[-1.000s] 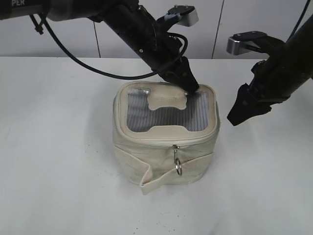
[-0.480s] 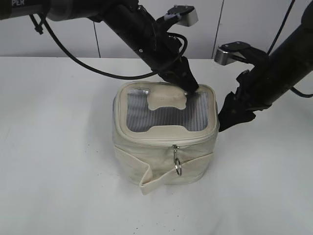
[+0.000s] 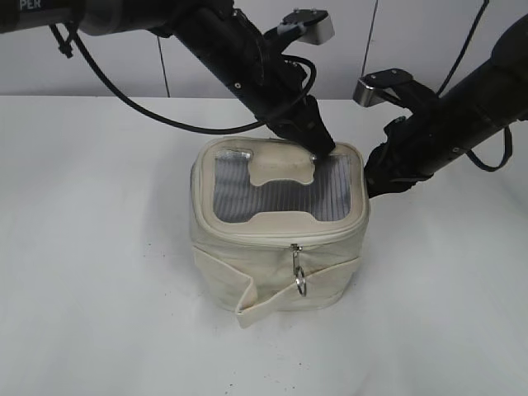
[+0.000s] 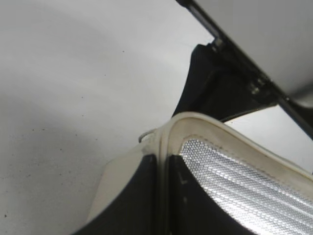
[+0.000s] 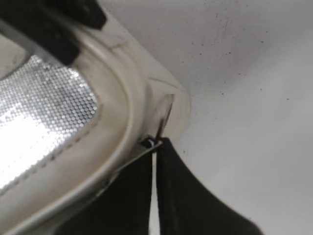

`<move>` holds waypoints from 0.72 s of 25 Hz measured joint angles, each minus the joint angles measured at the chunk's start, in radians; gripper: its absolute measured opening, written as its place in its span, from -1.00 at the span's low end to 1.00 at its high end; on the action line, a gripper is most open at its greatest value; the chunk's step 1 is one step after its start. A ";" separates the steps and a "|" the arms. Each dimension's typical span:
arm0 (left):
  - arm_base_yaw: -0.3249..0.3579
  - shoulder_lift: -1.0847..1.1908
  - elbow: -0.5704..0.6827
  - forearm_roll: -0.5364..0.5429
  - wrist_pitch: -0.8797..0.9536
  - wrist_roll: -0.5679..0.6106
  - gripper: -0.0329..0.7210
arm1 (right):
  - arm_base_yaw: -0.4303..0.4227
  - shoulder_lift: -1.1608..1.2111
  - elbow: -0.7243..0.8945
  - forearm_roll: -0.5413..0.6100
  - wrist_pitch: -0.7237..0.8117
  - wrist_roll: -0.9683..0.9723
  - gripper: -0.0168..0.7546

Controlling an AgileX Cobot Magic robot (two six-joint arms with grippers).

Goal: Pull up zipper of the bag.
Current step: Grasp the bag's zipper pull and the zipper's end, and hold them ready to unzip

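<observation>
The cream bag (image 3: 272, 264) stands mid-table, its grey ribbed top panel (image 3: 272, 198) facing up. The zipper (image 3: 280, 237) runs round the top rim; one slider's ring pull (image 3: 301, 280) hangs at the front. My left gripper (image 3: 322, 148) is shut on the rim at the back right corner; the left wrist view shows the cream rim (image 4: 168, 137) pinched between the jaws (image 4: 164, 164). My right gripper (image 3: 371, 183) is at the bag's right side under the rim. Its jaws (image 5: 155, 144) are nearly together on a second ring pull (image 5: 164, 120) beside the rim (image 5: 112, 122).
The bag's cream strap (image 3: 247, 305) hangs loose at the front left and ends on the white table (image 3: 99, 272). A pale wall (image 3: 412, 33) stands behind. The right arm (image 4: 210, 83) shows dark beyond the bag's corner in the left wrist view.
My right gripper has moved left and down, from clear of the bag to its right side under the rim. The left gripper and the bag have stayed put.
</observation>
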 joint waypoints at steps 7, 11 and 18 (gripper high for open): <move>0.000 0.000 0.000 0.000 0.003 0.000 -0.81 | -0.007 -0.030 -0.001 -0.190 0.055 0.314 -0.94; 0.000 0.000 0.000 0.000 0.006 0.000 -0.81 | -0.008 -0.068 -0.001 -0.217 0.105 0.356 -0.94; 0.000 0.000 0.000 0.000 0.007 0.000 -0.81 | -0.008 -0.104 -0.001 -0.228 0.223 0.383 -0.94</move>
